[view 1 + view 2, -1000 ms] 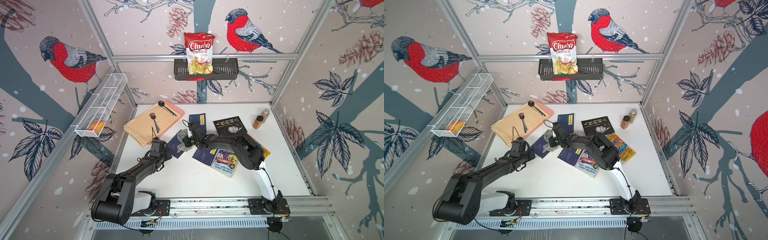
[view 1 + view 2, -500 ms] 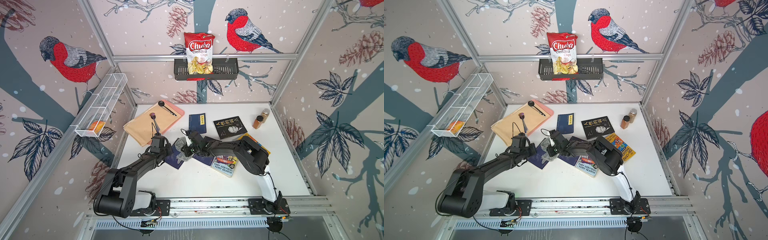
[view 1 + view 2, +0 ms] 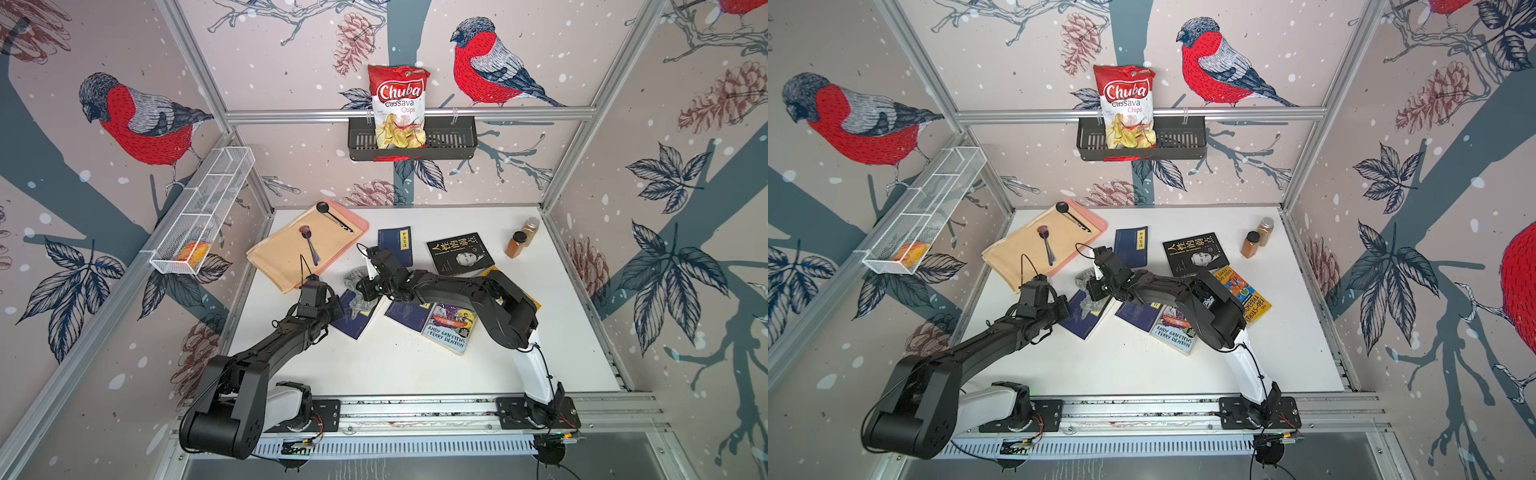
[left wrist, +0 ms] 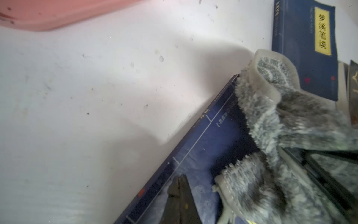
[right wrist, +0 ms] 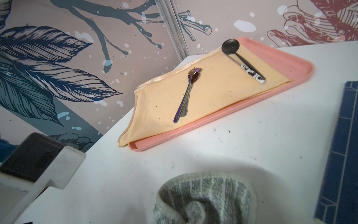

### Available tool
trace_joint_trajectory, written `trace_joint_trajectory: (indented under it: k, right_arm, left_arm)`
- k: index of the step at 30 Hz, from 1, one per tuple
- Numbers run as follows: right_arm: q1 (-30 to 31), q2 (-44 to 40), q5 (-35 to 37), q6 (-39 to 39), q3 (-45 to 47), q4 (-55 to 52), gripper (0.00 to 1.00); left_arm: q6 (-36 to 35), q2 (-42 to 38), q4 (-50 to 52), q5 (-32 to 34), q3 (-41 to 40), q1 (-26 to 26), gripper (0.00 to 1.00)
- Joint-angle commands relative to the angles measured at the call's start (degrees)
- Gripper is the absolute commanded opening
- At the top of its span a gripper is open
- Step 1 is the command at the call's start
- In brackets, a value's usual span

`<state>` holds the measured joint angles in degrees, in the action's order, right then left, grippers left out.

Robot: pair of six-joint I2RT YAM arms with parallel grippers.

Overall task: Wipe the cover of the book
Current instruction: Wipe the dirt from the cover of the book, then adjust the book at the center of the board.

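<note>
The right tool [image 3: 368, 288] pinches a grey cloth [image 3: 358, 302] (bunched up) lying on the blue book [image 3: 354, 323]. The left tool [image 4: 180, 192], pressed together, rests near that book's edge. The book lies on the bench [image 3: 395, 365], near a pink tray [image 3: 361, 225].

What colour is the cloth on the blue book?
The cloth is mottled grey and white, pale-hemmed; clearest in the left wrist view.

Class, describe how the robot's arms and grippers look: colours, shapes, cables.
The left arm and right arm are black, boxy links on white base segments, with thin black cables looping at the wrists. The right wrist has a white part.
</note>
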<state>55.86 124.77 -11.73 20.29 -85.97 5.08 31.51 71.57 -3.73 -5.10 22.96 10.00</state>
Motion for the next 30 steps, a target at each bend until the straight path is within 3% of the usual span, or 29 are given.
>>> trace_joint_trajectory:
  k: [1, 9, 17, 25, 30]
  right_arm:
    - [1.1, 0.3, -0.8, 1.8, 0.3, 0.0, 0.00]
    - [0.5, 7.1, -4.9, 4.4, -2.2, 0.9, 0.00]
    - [-6.1, 7.6, -4.2, 5.3, -0.7, 2.1, 0.00]
    - [-11.8, -3.8, -14.7, 7.3, 9.4, 13.3, 0.00]
    - [-13.1, -10.0, -13.0, 4.9, 14.8, 9.1, 0.00]
  left_arm:
    - [-0.4, 1.5, -1.5, -2.7, 0.3, 0.0, 0.00]
    - [-1.1, 5.2, -1.8, -3.3, 0.8, 0.0, 0.00]
    - [-1.3, 6.1, -1.6, -2.5, 1.0, 0.0, 0.00]
    - [-1.9, 6.9, -1.6, -2.3, 1.7, 0.0, 0.00]
    - [-2.6, 6.7, -1.4, -2.8, 2.9, 0.5, 0.00]
